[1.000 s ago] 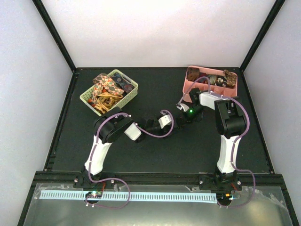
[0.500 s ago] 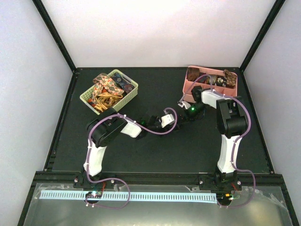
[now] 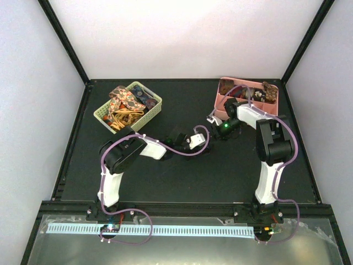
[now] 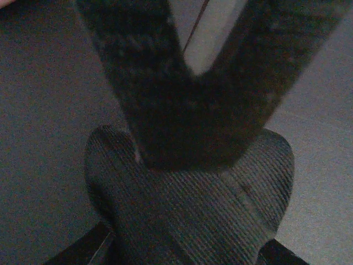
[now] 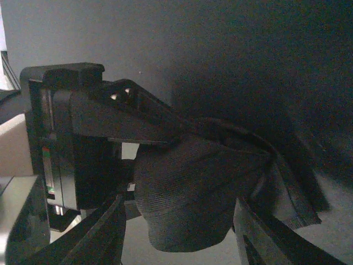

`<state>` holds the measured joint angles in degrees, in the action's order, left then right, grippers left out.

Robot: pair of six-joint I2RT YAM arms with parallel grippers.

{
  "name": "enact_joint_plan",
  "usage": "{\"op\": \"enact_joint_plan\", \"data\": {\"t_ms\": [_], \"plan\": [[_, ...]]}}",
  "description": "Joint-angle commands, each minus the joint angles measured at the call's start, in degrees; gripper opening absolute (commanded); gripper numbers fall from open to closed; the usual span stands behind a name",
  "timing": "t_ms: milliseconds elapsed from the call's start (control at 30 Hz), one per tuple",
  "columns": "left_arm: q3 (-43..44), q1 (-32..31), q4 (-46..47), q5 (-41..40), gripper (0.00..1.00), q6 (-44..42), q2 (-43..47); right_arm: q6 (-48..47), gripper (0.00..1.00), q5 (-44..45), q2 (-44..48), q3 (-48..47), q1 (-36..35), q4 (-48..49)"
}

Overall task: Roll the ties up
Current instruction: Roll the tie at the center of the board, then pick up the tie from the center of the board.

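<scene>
A dark ribbed tie, wound into a coil (image 5: 193,176), hangs between my two grippers over the middle of the black table. My left gripper (image 3: 205,142) is shut on it, and the coil (image 4: 165,193) fills the space between its jaws (image 4: 187,226). My right gripper (image 3: 215,135) has a finger on each side of the coil (image 5: 179,212) and is part open. A loose tail of the tie (image 5: 298,193) trails to the right. In the top view the arms hide the coil. The left gripper's body (image 5: 66,149) shows at the left of the right wrist view.
A green basket (image 3: 155,108) at the back left holds several loose paisley ties (image 3: 126,102). A pink tray (image 3: 219,105) at the back right holds several rolled ties (image 3: 255,93), just behind the right arm. Purple cables loop along both arms.
The left arm's upper link has shifted slightly to the left. The right wrist has shifted slightly back toward the pink tray. Both grippers stay together at the coil.
</scene>
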<state>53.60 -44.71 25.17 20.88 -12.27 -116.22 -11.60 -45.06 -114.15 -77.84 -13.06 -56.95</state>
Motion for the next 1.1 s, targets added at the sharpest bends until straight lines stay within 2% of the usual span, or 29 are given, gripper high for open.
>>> {"op": "enact_joint_plan", "data": {"t_ms": [0,200,367,567,667,733,867,967,1067], "plan": [[-0.48,-0.2,-10.69,-2.47,0.34,-1.13,-1.8,0.24,0.53,1.44,1.7,0.67,-1.55,0.89],[-0.69,-0.2,-10.15,-2.52,0.36,-0.9,-1.54,-0.63,0.35,6.26,-0.93,0.7,-1.69,2.11],[-0.61,-0.2,-10.12,-2.25,0.36,-0.87,-1.97,-1.56,0.04,7.89,-1.35,1.37,-1.4,3.13],[-0.72,-0.2,-9.77,-2.43,0.37,-0.91,-1.63,-1.51,0.02,10.08,-2.21,1.78,-0.95,4.44],[-0.07,-0.2,-10.4,-2.76,0.36,-0.9,-1.96,-1.57,0.28,8.38,-2.56,1.18,-0.51,3.33],[0.01,-0.2,-10.53,-3.07,0.36,-1.19,-2.11,-0.81,0.41,7.53,-2.08,0.8,-0.04,2.65],[-0.33,-0.2,-10.84,-3.57,0.36,-1.95,-1.93,-0.3,0.58,5.58,-1.24,-0.79,1.81,0.04],[-0.51,-0.2,-10.84,-3.4,0.35,-1.99,-1.81,0.03,0.66,2.78,-1.11,-0.97,4.1,-0.83],[-0.47,-0.2,-10.8,-3.35,0.35,-1.95,-1.97,1.26,0.77,3.98,-1.3,-0.46,5.44,0.77]]}}
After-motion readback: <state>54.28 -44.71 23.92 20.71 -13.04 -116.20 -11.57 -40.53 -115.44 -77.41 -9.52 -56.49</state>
